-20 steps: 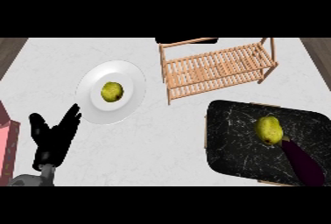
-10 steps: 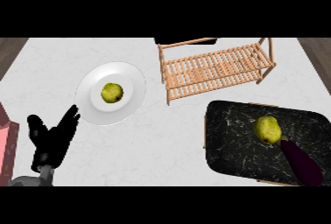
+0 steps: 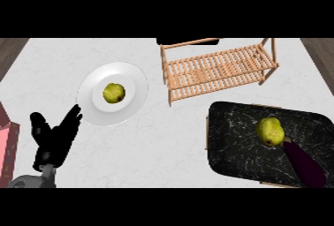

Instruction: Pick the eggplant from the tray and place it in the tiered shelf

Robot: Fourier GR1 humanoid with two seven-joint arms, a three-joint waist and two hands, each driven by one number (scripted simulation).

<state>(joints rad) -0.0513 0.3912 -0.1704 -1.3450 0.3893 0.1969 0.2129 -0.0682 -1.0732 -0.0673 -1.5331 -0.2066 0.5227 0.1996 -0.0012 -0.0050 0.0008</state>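
A dark purple eggplant (image 3: 304, 162) lies near the right end of the black marbled tray (image 3: 235, 145), its stem end touching a yellow-green pear (image 3: 270, 130). The wooden tiered shelf (image 3: 218, 70) stands behind the tray, at the top middle, with nothing on its slats. My left hand (image 3: 53, 143) is open at the lower left, fingers up, resting far from the tray. My right hand does not show.
A white plate (image 3: 130, 84) left of the shelf holds a second yellow-green fruit (image 3: 114, 93). A pink-red object (image 3: 6, 141) sits at the left edge. A dark thing (image 3: 183, 40) pokes in behind the shelf. The counter's edges show at both top corners.
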